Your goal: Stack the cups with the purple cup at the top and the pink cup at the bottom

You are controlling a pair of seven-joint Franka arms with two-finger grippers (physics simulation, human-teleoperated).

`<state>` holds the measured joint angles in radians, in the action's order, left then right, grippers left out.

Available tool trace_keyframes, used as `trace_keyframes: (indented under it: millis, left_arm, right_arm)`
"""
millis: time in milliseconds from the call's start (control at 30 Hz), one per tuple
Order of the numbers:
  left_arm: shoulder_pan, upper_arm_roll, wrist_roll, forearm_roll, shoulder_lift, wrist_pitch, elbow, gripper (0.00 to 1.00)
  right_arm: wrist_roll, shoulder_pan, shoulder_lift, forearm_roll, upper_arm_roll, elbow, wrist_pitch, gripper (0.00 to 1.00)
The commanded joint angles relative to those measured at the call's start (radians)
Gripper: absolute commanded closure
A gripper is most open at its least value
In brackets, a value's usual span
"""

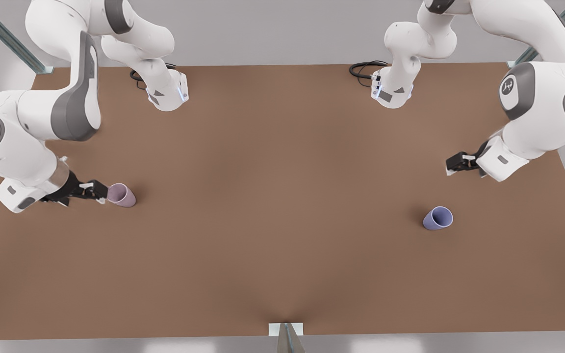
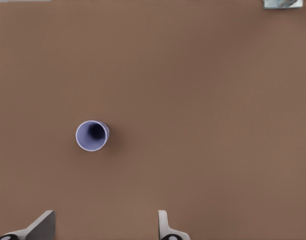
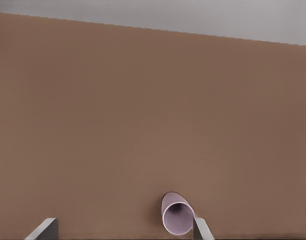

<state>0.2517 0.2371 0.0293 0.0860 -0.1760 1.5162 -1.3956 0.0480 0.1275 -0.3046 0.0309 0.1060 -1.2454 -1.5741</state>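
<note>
Looking down on the brown table (image 1: 282, 220), you have the two cups standing well apart, neither stacked. The pink cup (image 1: 121, 194) stands upright near the front view's left edge; the purple cup (image 1: 438, 218) stands upright over toward the front view's right.

Right gripper (image 1: 100, 192): raised at the front view's left, by the pink cup. Its wrist view shows the jaws spread wide, with the pink cup (image 3: 177, 214) appearing right up by one finger (image 3: 202, 230); whether they touch, you cannot tell. The other finger is well off to the side, so nothing is pinched.

Left gripper (image 1: 451, 164): hangs above the table at the front view's right, apart from the purple cup. Its wrist view looks straight down into the purple cup (image 2: 92, 135), mouth up; the jaws stand spread and hold nothing, with the cup ahead of the fingertips and not between them.
</note>
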Motion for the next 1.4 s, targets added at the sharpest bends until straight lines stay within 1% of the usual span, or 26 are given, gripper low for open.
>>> trace_keyframes:
  millis: [0,167,300,333,367,467,500,567,633,700,733,800,900,1133,1200,1267,1333,1367]
  left_arm:
    - [0.0,0.001,0.0,-0.011,0.001,0.058,0.001,0.0]
    - [-0.003,0.008,-0.008,-0.011,-0.008,0.055,-0.008,0.0]
    - [-0.003,0.008,0.003,-0.005,0.0,0.039,-0.005,0.0]
    - [-0.003,0.007,0.003,-0.005,-0.002,0.041,-0.005,0.0]
    - [-0.003,0.008,0.004,-0.005,0.0,0.039,-0.005,0.0]
    - [-0.003,0.007,0.003,-0.003,0.004,0.038,-0.002,0.0]
    - [-0.003,0.005,0.004,-0.002,0.004,0.039,0.0,0.0]
    - [-0.003,0.007,0.006,-0.002,0.001,0.039,-0.002,0.0]
    - [-0.003,0.008,0.004,-0.002,0.004,0.033,0.0,0.0]
    - [-0.005,0.01,0.008,-0.003,0.012,0.009,0.0,0.0]
    - [-0.005,0.01,0.009,-0.003,0.012,0.002,0.0,0.0]
    - [-0.005,0.01,0.009,-0.003,0.009,0.004,0.0,0.0]
    - [-0.003,0.01,0.011,-0.003,0.012,-0.002,0.0,0.0]
    - [-0.003,0.01,0.011,-0.002,0.01,-0.014,0.0,0.0]
    - [-0.005,0.01,0.011,-0.002,0.01,-0.017,0.0,0.0]
    - [-0.003,0.01,0.011,-0.002,0.01,-0.024,-0.002,0.0]
    - [-0.005,0.01,0.011,-0.002,0.01,-0.025,-0.002,0.0]
    - [-0.005,0.01,0.009,-0.002,0.01,-0.025,-0.002,0.0]
  right_arm:
    - [0.026,0.003,0.015,0.0,0.003,0.003,0.057,0.0]
    - [0.026,0.012,0.033,0.0,0.001,0.001,0.118,0.0]
    - [0.023,0.009,0.065,0.003,-0.015,-0.012,0.141,0.0]
    - [0.023,-0.061,0.082,0.01,-0.094,-0.037,0.137,0.0]
    - [0.023,-0.068,0.084,0.041,-0.117,-0.042,0.137,0.0]
    - [0.021,-0.063,0.084,0.041,-0.117,-0.045,0.141,0.0]
    - [0.019,-0.063,0.101,0.044,-0.115,-0.078,0.131,0.0]
    - [0.016,-0.063,0.237,0.044,-0.114,-0.362,-0.088,0.0]
    - [0.015,-0.063,0.309,0.044,-0.091,-0.595,-0.299,0.0]
    - [0.019,-0.065,0.315,0.044,-0.055,-0.724,-0.414,0.0]
    - [0.019,-0.074,0.315,0.044,-0.052,-0.784,-0.466,0.0]
    - [0.024,-0.077,0.314,0.044,-0.04,-0.815,-0.512,0.0]
    - [0.079,-0.078,0.326,0.034,0.044,-0.813,-0.515,0.0]
    - [0.13,-0.164,0.265,0.038,0.044,-0.825,-0.593,0.0]
    - [0.157,-0.204,0.222,0.034,0.044,-0.832,-0.641,0.0]
    - [0.185,-0.232,0.196,0.031,0.044,-0.833,-0.647,0.0]
    - [0.216,-0.253,0.196,0.015,0.044,-0.87,-0.661,0.0]
    - [0.225,-0.258,0.197,0.009,0.044,-0.904,-0.701,0.0]
